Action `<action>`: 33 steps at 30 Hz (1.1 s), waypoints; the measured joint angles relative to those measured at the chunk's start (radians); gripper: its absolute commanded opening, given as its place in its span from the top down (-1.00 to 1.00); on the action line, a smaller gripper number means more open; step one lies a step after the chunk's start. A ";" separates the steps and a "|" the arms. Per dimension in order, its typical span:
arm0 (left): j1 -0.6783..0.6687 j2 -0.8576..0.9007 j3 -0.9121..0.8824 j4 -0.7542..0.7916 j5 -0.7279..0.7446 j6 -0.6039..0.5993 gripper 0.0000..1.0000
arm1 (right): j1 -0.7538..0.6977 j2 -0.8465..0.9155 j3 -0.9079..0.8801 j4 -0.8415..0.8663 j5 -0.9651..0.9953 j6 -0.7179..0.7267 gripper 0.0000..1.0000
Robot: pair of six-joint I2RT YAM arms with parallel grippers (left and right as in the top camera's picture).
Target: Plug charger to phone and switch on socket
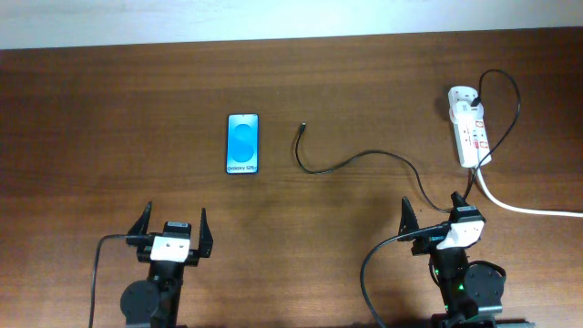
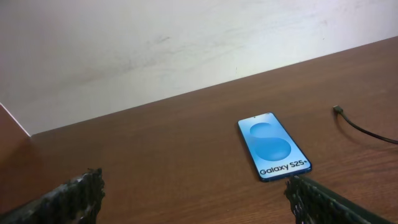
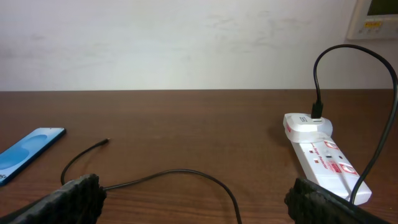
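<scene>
no step is begun yet, as i judge it. the slim black-edged phone with the blue screen [image 1: 242, 143] lies far, left of centre. the thin black charger cable [image 3: 180, 171] ends just right of it, apart. the white power strip socket [image 1: 468, 133] sits far right. the left gripper [image 1: 174, 220] and right gripper [image 1: 431, 210] hover near, released and empty. next: the right claw must pinch the cable beside its tip.

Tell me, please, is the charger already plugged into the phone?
No, the charger tip lies free, clearly apart from the phone.
</scene>
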 measured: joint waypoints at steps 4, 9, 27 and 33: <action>0.000 0.000 0.000 0.000 0.000 0.000 -0.98 | 0.000 0.000 0.000 0.000 0.000 -0.001 -0.97; 0.000 0.000 0.000 0.047 0.000 0.000 -0.98 | 0.000 0.000 0.000 0.000 0.000 0.000 -0.97; 0.000 0.007 0.000 0.145 0.008 -0.013 -0.99 | 0.000 0.000 0.000 0.000 0.000 0.000 -0.97; 0.000 0.145 0.058 0.171 0.008 -0.027 -0.98 | 0.000 0.000 0.000 0.000 0.000 0.000 -0.97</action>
